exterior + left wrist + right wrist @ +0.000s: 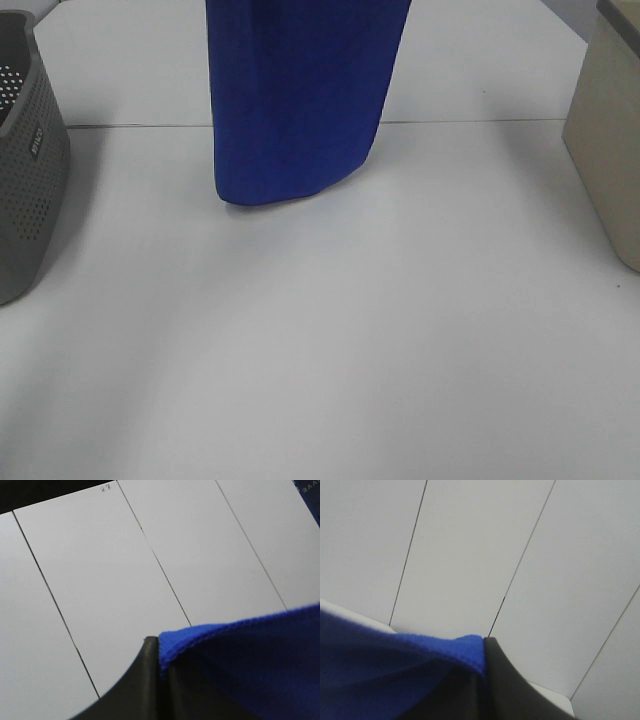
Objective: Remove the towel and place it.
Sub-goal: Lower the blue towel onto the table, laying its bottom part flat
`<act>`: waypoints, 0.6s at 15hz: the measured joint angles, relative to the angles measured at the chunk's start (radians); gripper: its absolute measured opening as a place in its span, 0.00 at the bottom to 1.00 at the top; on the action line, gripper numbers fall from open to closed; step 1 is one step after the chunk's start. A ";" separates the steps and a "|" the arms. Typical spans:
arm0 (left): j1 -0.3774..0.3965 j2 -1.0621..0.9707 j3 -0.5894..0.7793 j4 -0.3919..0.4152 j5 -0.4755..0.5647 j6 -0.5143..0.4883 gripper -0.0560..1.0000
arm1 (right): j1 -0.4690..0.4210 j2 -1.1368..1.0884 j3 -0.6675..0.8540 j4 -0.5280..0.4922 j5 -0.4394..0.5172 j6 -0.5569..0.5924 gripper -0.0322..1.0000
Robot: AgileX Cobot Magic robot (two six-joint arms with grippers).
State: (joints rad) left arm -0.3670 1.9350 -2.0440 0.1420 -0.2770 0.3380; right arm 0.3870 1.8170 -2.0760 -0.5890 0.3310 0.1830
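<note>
We see the large royal-blue plush microfibre towel (300, 100) hanging as a long vertical sheet in the upper middle of the high camera's frame. Its top runs out of the picture and its curved lower hem is just at the white tabletop (350, 350); we cannot tell whether the hem touches. We judge it hangs this way because both arms hold it from above by its upper edge, which lets the cloth fall open and clear of the grey perforated plastic basket (30, 170) at the left edge, well apart from it. A beige smooth-sided bin (610, 150) stands at the right edge, equally far off. The high view shows neither gripper, so only the wrist cameras tell us about the hold. In the left one, the black left gripper (159, 670) is clamped together on a stitched corner of the towel (250, 655). In the right one, the black right gripper (482, 680) pinches another blue edge (380, 670) the same way. Behind both we see only white panels (100, 580) split by thin dark seams, and no table or basket. Only the high view shows the hanging length and the free surface where, in our judgement, the towel could be laid.
</note>
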 joint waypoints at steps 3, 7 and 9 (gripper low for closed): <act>0.020 0.060 -0.011 -0.017 -0.059 0.000 0.05 | -0.023 0.081 -0.098 0.010 -0.033 0.037 0.04; 0.036 0.195 -0.162 -0.036 -0.117 0.000 0.05 | -0.023 0.189 -0.194 0.030 -0.057 0.041 0.04; 0.046 0.287 -0.315 -0.040 -0.105 -0.004 0.05 | -0.034 0.221 -0.199 0.034 -0.104 0.041 0.04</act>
State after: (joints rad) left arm -0.3210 2.2220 -2.3590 0.1020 -0.3820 0.3340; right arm 0.3530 2.0380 -2.2750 -0.5550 0.2270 0.2240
